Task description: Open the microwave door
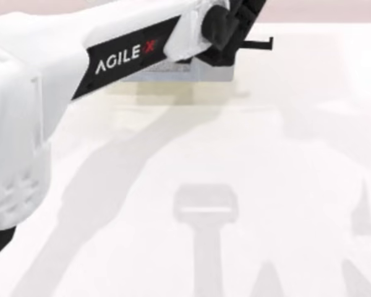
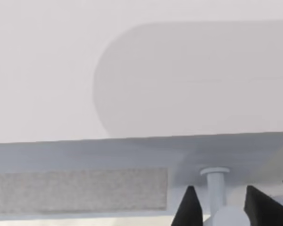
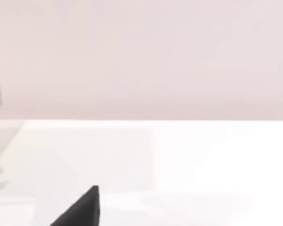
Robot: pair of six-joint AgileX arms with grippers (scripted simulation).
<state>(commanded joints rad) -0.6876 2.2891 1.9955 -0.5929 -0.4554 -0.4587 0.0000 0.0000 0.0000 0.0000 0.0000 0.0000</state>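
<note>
Already the small light-grey boxy microwave [image 1: 173, 73] sits at the far edge of the pale surface [image 1: 247, 185], a little left of centre in the top view and mostly hidden under the left arm. Its flat light-grey door with the darker speckled mesh window [image 2: 80, 188] shows edge-on in the left wrist view, and the thin pale handle strip [image 2: 216, 188] stands out from it on a round stud. The left claw [image 2: 221, 207] straddles that handle, one dark fingertip on either side; I cannot tell whether they are clamped on it or just apart around it. So the handle lies straight ahead between the fingers, its long axis running along them, near the door's end beside the mesh window.

I judge the coming pull must swing outward, toward the near side, where the surface lies bare. The right claw [image 3: 80, 209], parked well off, shows only one dark finger over that bare surface.
</note>
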